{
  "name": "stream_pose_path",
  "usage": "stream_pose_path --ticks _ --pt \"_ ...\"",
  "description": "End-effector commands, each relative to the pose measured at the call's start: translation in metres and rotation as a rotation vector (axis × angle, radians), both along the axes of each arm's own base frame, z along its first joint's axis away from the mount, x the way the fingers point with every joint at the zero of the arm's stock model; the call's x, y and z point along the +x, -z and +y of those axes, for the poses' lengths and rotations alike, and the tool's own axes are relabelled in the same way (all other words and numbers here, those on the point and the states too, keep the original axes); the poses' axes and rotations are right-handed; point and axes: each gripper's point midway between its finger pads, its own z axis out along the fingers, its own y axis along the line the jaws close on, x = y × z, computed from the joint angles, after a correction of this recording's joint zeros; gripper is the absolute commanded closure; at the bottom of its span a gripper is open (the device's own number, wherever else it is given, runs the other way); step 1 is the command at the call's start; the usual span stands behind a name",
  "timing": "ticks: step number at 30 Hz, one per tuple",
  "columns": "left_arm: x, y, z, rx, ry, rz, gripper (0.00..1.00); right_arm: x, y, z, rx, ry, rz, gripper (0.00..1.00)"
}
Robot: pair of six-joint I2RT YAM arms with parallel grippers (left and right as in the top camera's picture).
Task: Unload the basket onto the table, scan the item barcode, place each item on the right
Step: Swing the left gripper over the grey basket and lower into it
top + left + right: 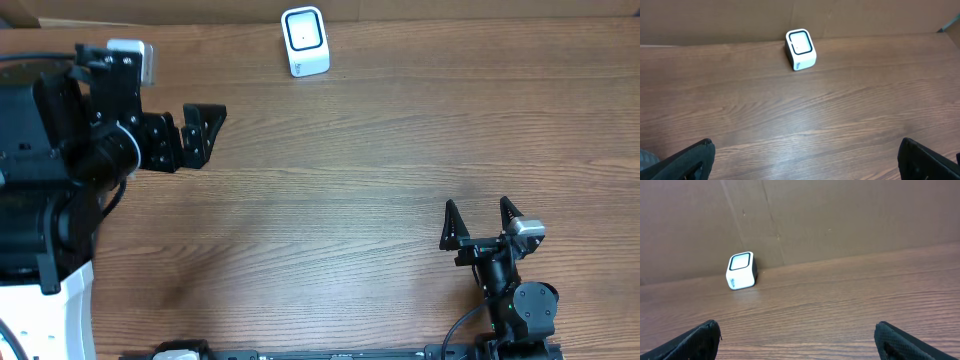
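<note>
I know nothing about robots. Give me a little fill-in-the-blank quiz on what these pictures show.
The small barcode scanner at the table's far edge is coloured ____.
The left gripper and right gripper both have their jaws ____.
Neither gripper is holding ____.
The table has a top made of ____.

Missing words: white; open; anything; wood.
</note>
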Motion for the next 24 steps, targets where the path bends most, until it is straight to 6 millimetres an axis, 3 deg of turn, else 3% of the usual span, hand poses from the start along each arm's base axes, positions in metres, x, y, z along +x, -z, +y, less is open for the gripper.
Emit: stream_pose_path --ticks 1,3,6,10,16,19,24 --pt "0.002 -0.001 0.001 -0.011 -0.002 0.013 0.00 0.000 0.002 0.000 0.000 0.002 -0.003 0.00" --pt "0.000 0.000 0.013 -0.017 -0.081 0.031 0.00 0.000 0.002 0.000 0.000 0.003 -0.003 0.00" --pt "-0.009 0.005 0.058 -0.067 -0.382 0.082 0.00 0.000 0.002 0.000 0.000 0.003 -0.003 0.00" --pt "-0.043 0.003 0.135 -0.080 -0.787 0.078 0.00 0.000 0.002 0.000 0.000 0.003 -0.003 0.00" --pt "-0.088 0.003 0.212 -0.222 -1.232 0.042 0.00 0.000 0.002 0.000 0.000 0.003 -0.003 0.00" --pt "-0.093 0.020 0.245 -0.248 -1.367 0.092 0.00 0.000 0.002 0.000 0.000 0.002 -0.003 0.00" --pt "-0.094 0.054 0.277 -0.209 -1.437 0.233 0.00 0.000 0.002 0.000 0.000 0.003 -0.003 0.00"
